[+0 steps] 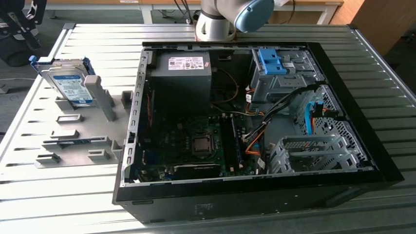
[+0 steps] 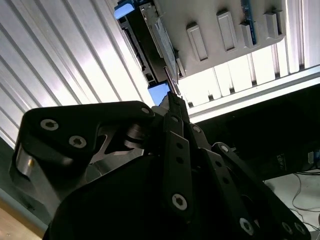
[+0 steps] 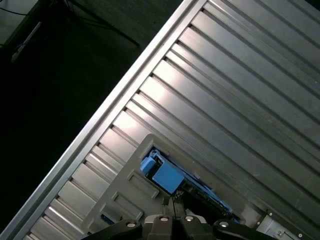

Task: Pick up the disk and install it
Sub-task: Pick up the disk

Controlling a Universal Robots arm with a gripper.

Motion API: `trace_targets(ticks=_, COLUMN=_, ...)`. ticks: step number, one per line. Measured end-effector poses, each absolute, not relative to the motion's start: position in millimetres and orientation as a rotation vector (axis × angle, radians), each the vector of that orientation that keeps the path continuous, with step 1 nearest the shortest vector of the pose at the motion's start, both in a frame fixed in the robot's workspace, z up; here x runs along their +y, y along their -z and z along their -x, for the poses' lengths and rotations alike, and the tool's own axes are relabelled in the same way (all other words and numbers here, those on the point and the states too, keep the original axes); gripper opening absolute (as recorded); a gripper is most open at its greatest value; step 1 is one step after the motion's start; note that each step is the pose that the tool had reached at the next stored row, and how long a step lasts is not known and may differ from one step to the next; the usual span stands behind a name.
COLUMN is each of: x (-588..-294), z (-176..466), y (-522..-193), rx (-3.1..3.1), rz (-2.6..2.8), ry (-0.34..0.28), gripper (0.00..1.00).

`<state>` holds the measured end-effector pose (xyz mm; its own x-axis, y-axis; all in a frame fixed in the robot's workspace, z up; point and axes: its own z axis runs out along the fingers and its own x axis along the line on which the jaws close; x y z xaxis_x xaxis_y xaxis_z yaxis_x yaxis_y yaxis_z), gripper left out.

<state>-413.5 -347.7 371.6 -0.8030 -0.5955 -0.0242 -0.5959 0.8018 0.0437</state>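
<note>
The disk [image 1: 68,83] is a silver drive with a white-and-blue label and a blue frame. It stands on edge in a grey fixture [image 1: 78,131] on the slatted table, at the exterior view's left. In both wrist views my gripper [image 2: 173,97] [image 3: 175,202] hangs above the disk [image 2: 157,37], with its fingertips together and nothing between them. In the first wrist view the disk's blue frame corner [image 3: 167,175] lies just beyond the fingertips.
An open black computer case [image 1: 260,117] fills the table's middle, with a blue-latched drive cage [image 1: 276,68] at its far side and a grey cage [image 1: 312,153] nearer. The arm's base [image 1: 221,19] stands behind it. The table edge [image 3: 100,115] runs close to the fixture.
</note>
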Motion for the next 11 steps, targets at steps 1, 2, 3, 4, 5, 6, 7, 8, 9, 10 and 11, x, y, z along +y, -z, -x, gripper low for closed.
trace_targets(ticks=1, x=-347.7, z=413.5, y=-371.6, rx=2.972, rz=0.988, ry=-0.077, gripper=0.11)
trace_targets(ticks=2, x=-347.7, z=413.5, y=-371.6, rx=2.970, rz=0.993, ry=-0.077, gripper=0.11)
trace_targets(ticks=3, x=-347.7, z=413.5, y=-371.6, rx=2.968, rz=0.998, ry=-0.077, gripper=0.11)
trace_targets(ticks=4, x=-347.7, z=413.5, y=-371.6, rx=2.967, rz=1.003, ry=-0.077, gripper=0.11)
trace_targets(ticks=5, x=-347.7, z=413.5, y=-371.6, rx=2.965, rz=1.007, ry=-0.077, gripper=0.11)
trace_targets(ticks=6, x=-347.7, z=413.5, y=-371.6, rx=2.964, rz=1.012, ry=-0.077, gripper=0.11)
trace_targets(ticks=7, x=-347.7, z=413.4, y=-371.6, rx=2.962, rz=1.017, ry=-0.077, gripper=0.11)
trace_targets(ticks=8, x=-347.7, z=413.5, y=-371.6, rx=2.961, rz=1.021, ry=-0.077, gripper=0.11)
trace_targets(ticks=9, x=-347.7, z=413.5, y=-371.6, rx=2.959, rz=1.026, ry=-0.077, gripper=0.11)
trace_targets(ticks=10, x=-347.7, z=413.5, y=-371.6, rx=2.958, rz=1.031, ry=-0.077, gripper=0.11)
trace_targets(ticks=11, x=-347.7, z=413.5, y=-371.6, rx=2.956, rz=1.035, ry=-0.077, gripper=0.11)
